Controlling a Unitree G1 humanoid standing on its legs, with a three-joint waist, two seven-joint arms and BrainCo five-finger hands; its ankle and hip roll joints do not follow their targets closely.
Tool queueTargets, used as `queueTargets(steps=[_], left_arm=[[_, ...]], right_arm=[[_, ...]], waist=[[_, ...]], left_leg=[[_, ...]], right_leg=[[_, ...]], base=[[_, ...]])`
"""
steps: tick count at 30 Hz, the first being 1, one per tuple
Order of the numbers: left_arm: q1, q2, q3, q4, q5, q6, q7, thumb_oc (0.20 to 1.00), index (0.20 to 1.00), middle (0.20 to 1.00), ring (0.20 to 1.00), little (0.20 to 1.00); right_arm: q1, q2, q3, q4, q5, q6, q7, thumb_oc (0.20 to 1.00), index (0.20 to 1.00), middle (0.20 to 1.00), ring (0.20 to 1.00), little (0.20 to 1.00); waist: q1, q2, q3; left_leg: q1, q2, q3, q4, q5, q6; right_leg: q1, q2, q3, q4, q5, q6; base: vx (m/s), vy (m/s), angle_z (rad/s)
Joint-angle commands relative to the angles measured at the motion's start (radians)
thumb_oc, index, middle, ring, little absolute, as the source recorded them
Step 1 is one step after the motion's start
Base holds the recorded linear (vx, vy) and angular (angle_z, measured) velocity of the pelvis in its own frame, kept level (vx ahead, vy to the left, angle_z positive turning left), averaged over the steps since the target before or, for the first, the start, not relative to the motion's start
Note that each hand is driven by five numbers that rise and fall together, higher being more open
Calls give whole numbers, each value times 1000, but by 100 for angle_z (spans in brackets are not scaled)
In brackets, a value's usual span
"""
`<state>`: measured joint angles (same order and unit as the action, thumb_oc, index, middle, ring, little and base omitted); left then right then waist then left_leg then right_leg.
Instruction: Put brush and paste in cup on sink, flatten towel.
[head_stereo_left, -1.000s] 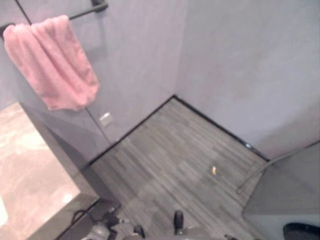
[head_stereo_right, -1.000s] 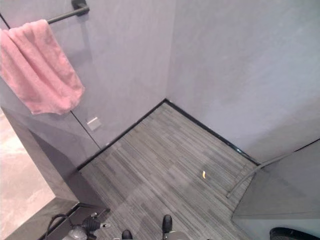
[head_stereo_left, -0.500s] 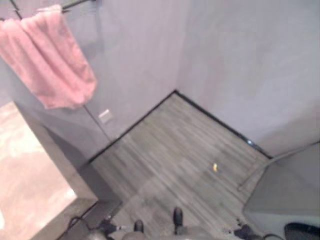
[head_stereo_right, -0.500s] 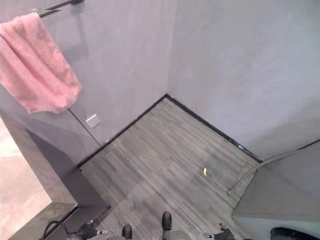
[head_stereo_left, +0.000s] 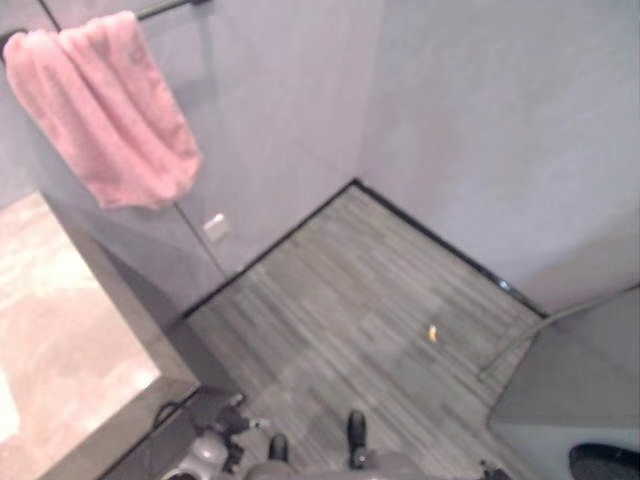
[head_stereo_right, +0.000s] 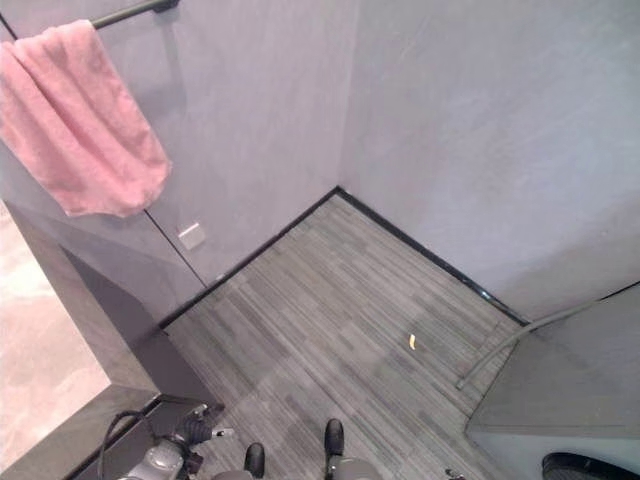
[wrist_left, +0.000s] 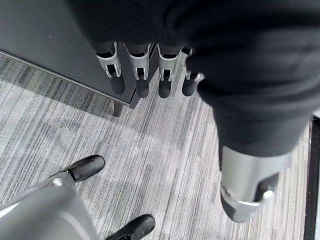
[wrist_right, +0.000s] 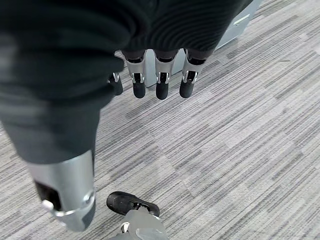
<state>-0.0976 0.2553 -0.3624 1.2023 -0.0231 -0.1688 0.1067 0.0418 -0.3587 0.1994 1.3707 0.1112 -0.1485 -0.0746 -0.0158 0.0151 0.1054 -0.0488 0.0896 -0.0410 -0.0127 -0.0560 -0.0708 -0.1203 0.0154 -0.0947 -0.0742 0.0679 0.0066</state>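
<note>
Pink towel hangs bunched over a dark rail on the grey wall, well above and apart from my fingers; beside it the pale marbled counter runs along the wall. My left hand hangs with its fingers straight and loose over the grey striped floor, holding nothing; my right hand hangs likewise, fingers relaxed and bare above the same floor.
</note>
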Motion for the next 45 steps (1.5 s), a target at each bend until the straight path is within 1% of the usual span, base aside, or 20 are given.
queueTargets(steps=[1,2,3,4,5,7,8,9,10,11,14,19,24,33,36,38,40,42,44,45], left_arm=[[-16,23,53,52,8,-1,-18,1000,1000,1000,1000,1000],[-13,27,64,70,5,4,-21,1000,1000,1000,1000,1000],[-10,31,73,86,0,6,-23,1000,1000,1000,1000,1000],[-13,41,95,95,-20,8,-27,1000,1000,1000,1000,1000],[-15,49,114,97,-42,10,-23,1000,1000,1000,1000,1000],[-17,50,124,98,-55,8,-25,1000,1000,1000,1000,1000],[-12,53,128,99,-54,8,-24,1000,1000,1000,1000,1000],[-3,56,129,109,-38,11,-28,1000,1000,1000,1000,1000],[2,60,127,114,-25,14,-31,1000,1000,1000,1000,1000],[27,61,131,133,-14,15,-39,1000,1000,1000,1000,1000],[28,56,125,145,-13,10,-39,1000,1000,1000,1000,1000],[22,60,116,85,-10,-8,-23,1000,1000,1000,1000,1000],[5,68,71,-16,3,-17,-22,1000,1000,1000,1000,1000],[3,71,68,61,36,-10,-37,1000,1000,1000,1000,1000],[9,66,72,88,42,-5,-43,1000,1000,1000,1000,1000],[20,61,79,123,45,4,-50,1000,1000,1000,1000,1000],[25,63,81,128,47,5,-51,1000,1000,1000,1000,1000],[30,60,76,137,57,11,-53,1000,1000,1000,1000,1000],[26,61,86,147,42,14,-55,1000,1000,1000,1000,1000],[26,61,86,147,42,14,-55,1000,1000,1000,1000,1000]], right_arm=[[7,-8,-17,63,19,20,14,1000,1000,1000,1000,1000],[10,-19,-45,69,48,21,15,1000,1000,1000,1000,1000],[13,-31,-77,72,85,17,14,1000,1000,1000,1000,1000],[14,-55,-123,69,136,7,9,1000,1000,1000,1000,1000],[21,-71,-139,71,136,3,-4,1000,1000,1000,1000,1000],[29,-82,-139,71,119,7,-16,1000,1000,1000,1000,1000],[32,-85,-136,66,109,9,-17,1000,1000,1000,1000,1000],[38,-86,-121,52,78,12,-17,1000,1000,1000,1000,1000],[32,-86,-106,45,58,12,-20,1000,1000,1000,1000,1000],[10,-83,-64,30,16,14,-23,1000,1000,1000,1000,1000],[-5,-56,-44,2,19,7,-21,1000,1000,1000,1000,1000],[0,-2,18,-39,-14,4,10,1000,1000,1000,1000,1000],[-8,4,63,-63,-72,9,2,1000,1000,1000,1000,1000],[-17,7,82,-62,-120,15,11,1000,1000,1000,1000,1000],[-26,11,88,-66,-126,15,11,1000,1000,1000,1000,1000],[-42,7,82,-98,-116,9,8,1000,1000,1000,1000,1000],[-48,5,83,-130,-111,7,10,1000,1000,1000,1000,1000],[-54,5,92,-133,-114,5,10,1000,1000,1000,1000,1000],[-52,14,97,-128,-107,0,16,1000,1000,1000,1000,1000],[-52,14,97,-128,-107,0,16,1000,1000,1000,1000,1000]], waist=[[-7,-68,14],[-9,-71,16],[-12,-75,23],[-17,-75,53],[-26,-72,68],[-47,-68,74],[-56,-64,72],[-69,-50,69],[-68,-52,69],[-51,-59,60],[-44,-73,32],[-31,-98,1],[-19,-109,-4],[-8,-124,-27],[-2,-124,-32],[-8,-111,-20],[-10,-104,-1],[-15,-103,10],[-24,-104,2],[-24,-103,4]], left_leg=[[38,-113,20,78,-94,74],[27,-111,22,119,-93,66],[-14,-108,36,224,-90,52],[-139,-96,73,446,-81,36],[-168,-90,113,448,-80,33],[-222,-109,144,356,-88,40],[-247,-115,164,301,-64,48],[-256,-130,205,124,26,34],[-245,-132,206,74,49,31],[-192,-136,159,14,50,51],[-175,-150,139,25,61,65],[-155,-169,183,67,-6,100],[-180,-179,198,137,-68,117],[-137,-198,199,132,-127,147],[-118,-202,191,124,-137,157],[-71,-216,171,113,-149,183],[-46,-215,171,110,-153,199],[-33,-222,158,127,-160,208],[-17,-225,137,132,-155,200],[-15,-224,137,132,-156,200]], right_leg=[[14,53,24,154,-244,-26],[25,57,26,150,-247,-34],[40,60,27,140,-244,-42],[67,58,-2,113,-238,-50],[86,48,-30,97,-234,-48],[90,29,-73,79,-229,-40],[79,25,-89,80,-225,-38],[68,36,-112,85,-232,-33],[78,40,-109,89,-244,-32],[111,45,-91,108,-279,-27],[140,33,-76,124,-302,-22],[182,-3,-49,113,-305,12],[180,-20,-44,115,-293,38],[180,-38,-40,157,-223,93],[167,-45,-36,207,-204,109],[101,-66,-15,398,-123,139],[42,-84,-23,517,-100,125],[9,-76,-4,593,-111,123],[-11,-22,72,584,-201,105],[-8,-22,71,582,-200,105]], base=[[84,-169,6],[64,-170,11],[-7,-200,14],[-16,-175,36],[-46,-127,70],[-9,-17,109],[85,49,104],[162,48,81],[417,102,78],[478,93,28],[421,143,-57],[323,178,-44],[205,160,-17],[155,161,-4],[98,163,0],[70,251,-10],[-13,163,0],[-2,95,9],[44,54,17],[45,50,36]])
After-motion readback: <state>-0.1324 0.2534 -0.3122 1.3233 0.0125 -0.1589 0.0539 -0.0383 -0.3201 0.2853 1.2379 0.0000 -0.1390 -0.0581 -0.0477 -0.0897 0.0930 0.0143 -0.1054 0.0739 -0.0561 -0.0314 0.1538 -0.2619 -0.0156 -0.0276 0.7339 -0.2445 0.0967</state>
